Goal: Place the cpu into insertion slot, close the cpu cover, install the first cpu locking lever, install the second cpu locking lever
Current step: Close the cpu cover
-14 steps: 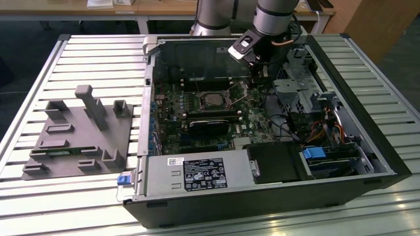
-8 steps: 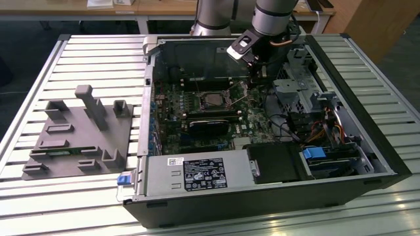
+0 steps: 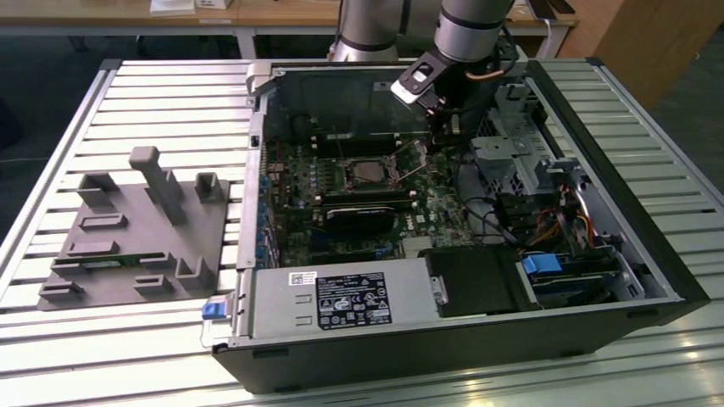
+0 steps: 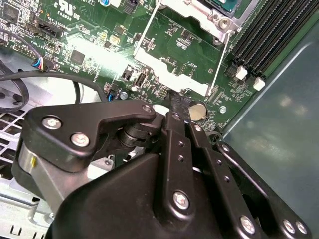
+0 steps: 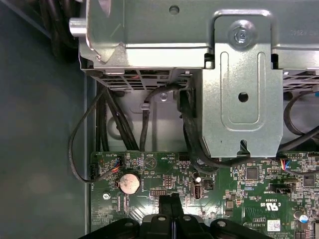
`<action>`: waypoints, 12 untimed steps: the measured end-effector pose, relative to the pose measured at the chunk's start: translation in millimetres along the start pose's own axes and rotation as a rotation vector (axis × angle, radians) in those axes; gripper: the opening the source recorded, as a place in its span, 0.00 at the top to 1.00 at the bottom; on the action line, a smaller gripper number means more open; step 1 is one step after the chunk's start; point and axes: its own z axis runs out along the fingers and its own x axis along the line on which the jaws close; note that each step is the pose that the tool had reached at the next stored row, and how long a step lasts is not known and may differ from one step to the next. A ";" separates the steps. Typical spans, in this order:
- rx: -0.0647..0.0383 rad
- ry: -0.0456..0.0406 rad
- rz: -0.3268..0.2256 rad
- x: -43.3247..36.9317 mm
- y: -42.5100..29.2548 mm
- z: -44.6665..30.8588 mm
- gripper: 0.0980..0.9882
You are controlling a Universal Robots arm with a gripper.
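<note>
Gripper [image 4: 178, 99]: the fingers are narrow, with the tips together and only a seam between them in both wrist views. The tips sit low over the motherboard [image 5: 239, 199], at the near edge of the cpu cover [image 4: 169, 69]. They do not pinch that edge; we cannot tell whether they touch it.

Just beside the tips, a coin cell [image 4: 198, 110] sits in its holder on the board.

The cpu cover stands open, lifted off the insertion slot [image 3: 359, 172]; we see green board through its cut-out. A thin wire lever [image 4: 220, 59] stands raised along one side of it. Cover and lever lie between the gripper and the slot. The slot's centre looks light grey in the exterior view, and the cpu seems to lie in it.

Past the slot run long black memory slots [image 4: 264, 40].

On the gripper's other side, a grey metal drive cage [image 5: 244, 84] overhangs the board's edge. Black cables [image 5: 107, 124] drop from under it to the board connectors. In the exterior view the cage stands close on the arm's right.

Farther off, a black rectangular block [image 3: 362, 222] lies near the slot. A silver labelled box [image 3: 328, 301] fills the near end of the case [image 3: 633, 195].

The case lies open on a slatted table [image 3: 147, 93]. A grey fixture [image 3: 136, 229] with upright posts rests on the exterior view's left, apart from the case.
</note>
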 end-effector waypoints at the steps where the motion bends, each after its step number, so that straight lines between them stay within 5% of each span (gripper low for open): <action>1: 0.000 -0.0001 0.000 0.0 -0.3 -0.1 0.99; 12: 0.000 -0.0003 0.000 -1.0 -6.1 -0.8 0.99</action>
